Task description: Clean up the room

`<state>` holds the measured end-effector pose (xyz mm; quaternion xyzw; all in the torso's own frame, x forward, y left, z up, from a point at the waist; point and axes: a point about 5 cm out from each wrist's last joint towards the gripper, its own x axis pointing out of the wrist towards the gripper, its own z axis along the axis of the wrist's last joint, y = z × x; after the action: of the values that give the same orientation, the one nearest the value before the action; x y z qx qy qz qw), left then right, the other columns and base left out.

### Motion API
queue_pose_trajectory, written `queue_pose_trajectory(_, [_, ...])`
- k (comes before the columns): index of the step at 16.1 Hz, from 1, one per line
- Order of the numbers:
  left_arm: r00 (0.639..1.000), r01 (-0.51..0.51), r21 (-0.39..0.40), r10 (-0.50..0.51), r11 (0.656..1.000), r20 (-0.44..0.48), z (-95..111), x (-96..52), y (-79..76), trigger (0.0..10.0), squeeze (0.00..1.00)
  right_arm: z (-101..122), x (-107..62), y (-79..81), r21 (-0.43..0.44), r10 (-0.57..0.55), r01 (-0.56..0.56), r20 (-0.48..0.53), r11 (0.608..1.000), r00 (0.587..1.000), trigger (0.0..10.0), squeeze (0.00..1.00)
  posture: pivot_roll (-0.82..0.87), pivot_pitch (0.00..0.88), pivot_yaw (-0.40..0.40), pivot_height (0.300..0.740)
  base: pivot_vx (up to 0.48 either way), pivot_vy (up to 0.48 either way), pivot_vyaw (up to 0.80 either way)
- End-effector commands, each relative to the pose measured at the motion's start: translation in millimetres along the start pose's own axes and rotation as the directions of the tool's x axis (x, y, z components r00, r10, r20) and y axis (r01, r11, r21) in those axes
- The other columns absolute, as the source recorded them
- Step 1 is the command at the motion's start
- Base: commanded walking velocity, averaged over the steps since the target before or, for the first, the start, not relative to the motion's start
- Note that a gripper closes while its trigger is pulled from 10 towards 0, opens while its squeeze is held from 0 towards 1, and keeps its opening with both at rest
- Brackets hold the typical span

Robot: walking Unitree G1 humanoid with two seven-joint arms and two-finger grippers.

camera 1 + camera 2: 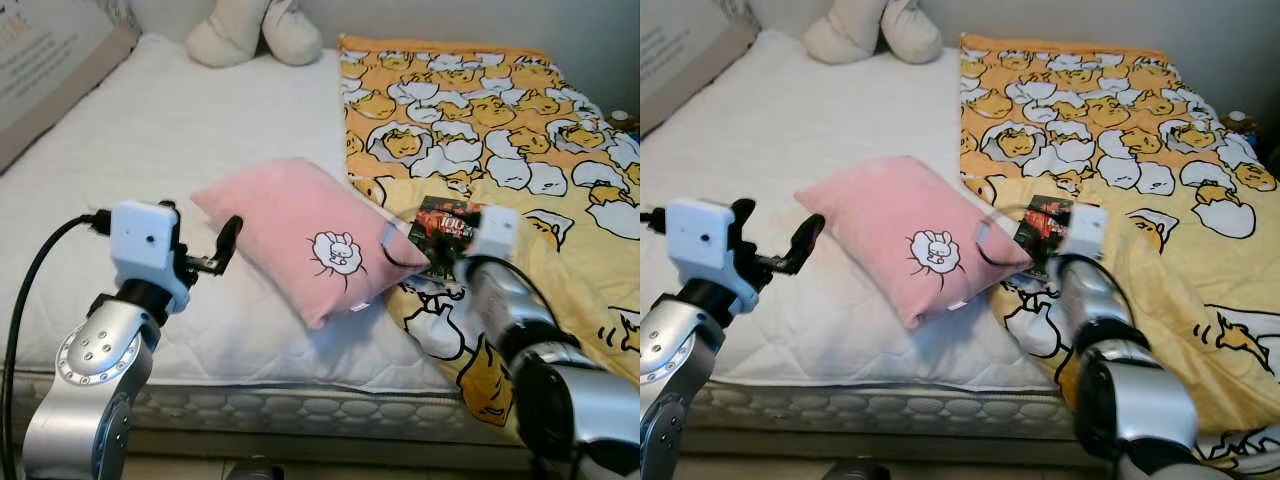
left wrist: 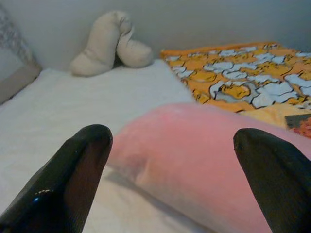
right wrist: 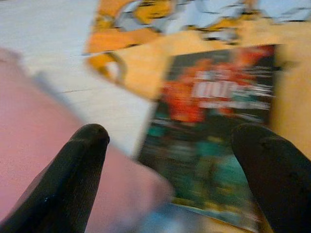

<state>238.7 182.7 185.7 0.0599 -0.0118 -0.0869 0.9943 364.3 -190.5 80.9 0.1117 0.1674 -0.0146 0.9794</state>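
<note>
A pink pillow (image 1: 300, 235) with a rabbit drawing lies slantwise on the white mattress (image 1: 150, 130). Its right corner overlaps a dark booklet (image 1: 445, 222) with a red and green cover, which rests on the yellow duck-print blanket (image 1: 500, 120). My left gripper (image 1: 218, 248) is open just left of the pillow's near-left edge, and in the left wrist view the pillow (image 2: 194, 155) sits between its fingers (image 2: 73, 170). My right gripper (image 3: 172, 145) is open above the booklet (image 3: 214, 126) and the pillow corner, holding nothing.
A cream plush toy (image 1: 255, 35) sits at the head of the bed. A cardboard box (image 1: 50, 70) leans along the bed's left side. The blanket hangs over the bed's near right edge. The mattress front edge (image 1: 250, 405) is close below my arms.
</note>
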Motion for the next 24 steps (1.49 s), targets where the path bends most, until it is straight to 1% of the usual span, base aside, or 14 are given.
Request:
queue_pose_trajectory(1, [1.0,-0.015,0.004,0.015,1.0,0.005,3.9,-3.0,1.2,10.0,0.0,1.2,1.7,6.8,0.033,0.032,-0.031,-0.01,0.999,0.999,10.0,0.0,0.34,0.07,-0.024,0.74,0.0,0.0,0.0])
queue_pose_trajectory(3, [1.0,-0.021,-0.006,0.021,1.0,0.002,3.6,-1.0,-0.7,10.0,0.0,-10.0,2.8,27.9,0.137,0.124,-0.115,-0.064,0.984,0.99,10.0,0.0,0.33,0.07,-0.046,0.74,0.0,0.0,0.0])
queue_pose_trajectory(4, [1.0,-0.023,-0.01,0.023,1.0,0.002,3.8,-0.5,-1.1,10.0,0.0,-12.3,2.6,30.6,0.16,0.137,-0.124,-0.072,0.979,0.988,10.0,0.0,0.33,0.07,-0.046,0.74,0.0,0.0,0.0])
queue_pose_trajectory(7, [1.0,-0.018,-0.015,0.018,1.0,-0.001,3.3,2.5,-2.9,10.0,0.0,-30.6,-0.5,41.0,0.254,0.172,-0.138,-0.119,0.957,0.978,10.0,0.0,0.31,0.069,-0.046,0.74,0.0,0.0,0.0])
queue_pose_trajectory(8, [1.0,-0.02,-0.009,0.02,1.0,-0.004,3.4,3.6,-0.4,10.0,0.0,-39.1,-2.4,44.3,0.27,0.177,-0.135,-0.138,0.953,0.974,10.0,0.0,0.31,0.066,-0.043,0.74,0.0,0.0,0.0])
queue_pose_trajectory(10, [1.0,-0.026,0.003,0.026,1.0,-0.007,3.3,3.4,3.6,10.0,0.0,-44.3,-3.5,53.0,0.291,0.211,-0.161,-0.147,0.943,0.967,10.0,0.0,0.3,0.064,-0.04,0.74,0.0,0.0,0.0])
queue_pose_trajectory(13, [0.999,-0.036,0.02,0.037,0.999,-0.009,3.8,4.2,10.8,10.0,0.0,-47.1,-5.4,88.8,0.336,0.346,-0.287,-0.128,0.897,0.93,10.0,0.0,0.29,0.056,-0.039,0.74,0.0,0.0,0.0])
queue_pose_trajectory(15, [0.999,-0.04,0.021,0.041,0.999,-0.009,3.0,5.3,11.6,10.0,0.0,-43.1,-8.3,120.2,0.404,0.452,-0.382,-0.09,0.831,0.888,10.0,0.0,0.28,0.049,-0.049,0.74,0.0,0.0,0.0])
queue_pose_trajectory(17, [0.999,-0.042,0.019,0.043,0.999,-0.009,2.1,5.4,11.1,10.0,0.0,-38.1,-10.2,134.7,0.44,0.497,-0.423,-0.064,0.792,0.865,10.0,0.0,0.28,0.048,-0.053,0.74,0.0,0.0,0.0])
queue_pose_trajectory(18, [0.999,-0.045,0.014,0.046,0.999,-0.009,1.2,5.6,10.6,10.0,0.0,-31.5,-13.0,147.9,0.476,0.533,-0.454,-0.038,0.754,0.845,10.0,0.0,0.27,0.043,-0.059,0.74,0.0,0.0,0.0])
queue_pose_trajectory(20, [0.999,-0.046,0.008,0.046,0.999,-0.008,0.5,6.9,9.7,10.0,0.0,-19.4,-16.8,157.4,0.52,0.548,-0.469,0.001,0.714,0.836,10.0,0.0,0.26,0.037,-0.062,0.74,0.0,0.0,0.0])
queue_pose_trajectory(22, [0.999,-0.044,0.001,0.044,0.999,-0.001,0.8,10.4,8.6,10.0,0.0,0.5,-18.0,154.0,0.578,0.519,-0.447,0.047,0.683,0.854,10.0,0.0,0.25,0.033,-0.064,0.74,0.0,0.0,0.0])
queue_pose_trajectory(23, [0.999,-0.043,-0.002,0.043,0.999,0.002,0.9,12.8,7.8,10.0,0.0,11.4,-18.2,145.5,0.548,0.488,-0.444,0.073,0.709,0.87,10.0,0.0,0.24,0.03,-0.065,0.74,0.0,0.0,0.0])
queue_pose_trajectory(24, [0.999,-0.049,-0.021,0.049,0.999,0.002,0.3,14.7,7.2,10.0,0.0,17.7,-17.7,132.9,0.434,0.448,-0.443,0.098,0.785,0.889,10.0,0.0,0.24,0.03,-0.065,0.74,0.0,0.0,0.0])
